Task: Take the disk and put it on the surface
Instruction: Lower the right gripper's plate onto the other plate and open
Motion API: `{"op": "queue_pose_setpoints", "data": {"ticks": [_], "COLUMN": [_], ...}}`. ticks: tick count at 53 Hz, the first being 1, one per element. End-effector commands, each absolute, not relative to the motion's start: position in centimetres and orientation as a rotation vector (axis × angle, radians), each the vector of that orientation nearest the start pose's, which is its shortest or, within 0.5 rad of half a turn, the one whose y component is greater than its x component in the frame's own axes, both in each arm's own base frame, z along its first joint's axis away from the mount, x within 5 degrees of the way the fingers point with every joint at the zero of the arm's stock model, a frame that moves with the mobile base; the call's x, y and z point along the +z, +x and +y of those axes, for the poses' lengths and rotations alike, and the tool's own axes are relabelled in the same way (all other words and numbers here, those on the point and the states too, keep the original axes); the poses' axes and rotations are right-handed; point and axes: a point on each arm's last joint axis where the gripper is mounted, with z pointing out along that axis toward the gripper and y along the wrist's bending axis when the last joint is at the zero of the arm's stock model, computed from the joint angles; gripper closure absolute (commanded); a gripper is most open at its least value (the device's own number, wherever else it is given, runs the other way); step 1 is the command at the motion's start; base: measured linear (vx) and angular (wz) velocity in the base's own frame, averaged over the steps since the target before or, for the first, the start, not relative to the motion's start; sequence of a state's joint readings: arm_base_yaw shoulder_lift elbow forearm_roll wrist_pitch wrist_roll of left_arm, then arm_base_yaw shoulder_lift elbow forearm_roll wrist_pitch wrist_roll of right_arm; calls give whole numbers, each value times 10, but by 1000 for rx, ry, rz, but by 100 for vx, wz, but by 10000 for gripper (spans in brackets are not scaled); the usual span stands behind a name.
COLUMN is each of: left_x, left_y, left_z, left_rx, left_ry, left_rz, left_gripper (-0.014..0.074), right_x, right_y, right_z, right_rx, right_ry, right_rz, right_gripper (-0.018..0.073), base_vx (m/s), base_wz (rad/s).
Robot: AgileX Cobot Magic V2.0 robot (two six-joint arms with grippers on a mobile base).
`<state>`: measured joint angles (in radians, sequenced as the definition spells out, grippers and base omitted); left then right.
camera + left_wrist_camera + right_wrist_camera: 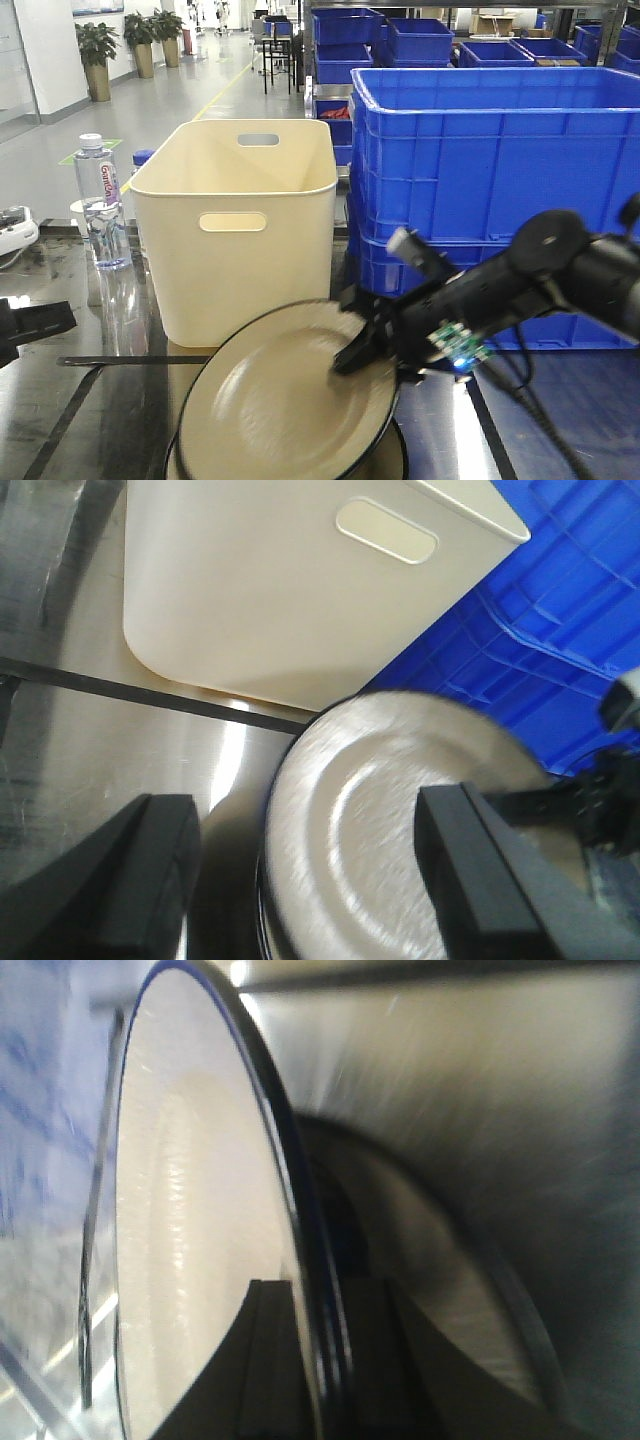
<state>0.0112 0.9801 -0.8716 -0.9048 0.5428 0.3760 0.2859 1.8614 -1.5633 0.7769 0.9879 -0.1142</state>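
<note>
There are two cream round plates with dark rims (270, 400), one cream plastic bin with handle slots (235, 250), one clear plastic water bottle (100, 200), three potted green plants (97, 45), and blue plastic crates (480, 150), too many to count.

The disk (270, 400) is cream with a thin dark rim, same cream as the bin (240, 250), plus bright blue crates (480, 160), a black right claw (355, 355) and a dark glossy worktop (30, 290) with black tape lines (130, 361).

The dark, glossy surface (80, 400) is marked with black tape lines (130, 360). A cream plastic bin (235, 260) stands on it, with a clear water bottle (100, 200) near the bin's left side. A dark-rimmed cream plate (388, 455) lies flat at the front.
</note>
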Motion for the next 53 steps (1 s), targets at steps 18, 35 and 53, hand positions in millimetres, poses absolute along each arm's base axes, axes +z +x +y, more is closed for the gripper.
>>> {"op": "queue_pose_setpoints", "data": {"ticks": [18, 35, 53], "left_x": [381, 381, 381], "left_y": [202, 203, 203], "left_z": [-31, -30, -30], "left_rx": [-693, -676, -675], "left_ry": [-214, -220, -219], "left_rz": [1869, 1860, 1860], "left_gripper": [44, 44, 44], "right_x": [309, 306, 327], "right_y": [370, 367, 364], "right_z": [159, 156, 147], "right_rx": [893, 834, 652], "right_ry": [-234, -305, -541], "right_rz": [2617, 2660, 2679], "right_gripper": [528, 305, 42], "base_vx": [0, 0, 0], "base_wz": [0, 0, 0]}}
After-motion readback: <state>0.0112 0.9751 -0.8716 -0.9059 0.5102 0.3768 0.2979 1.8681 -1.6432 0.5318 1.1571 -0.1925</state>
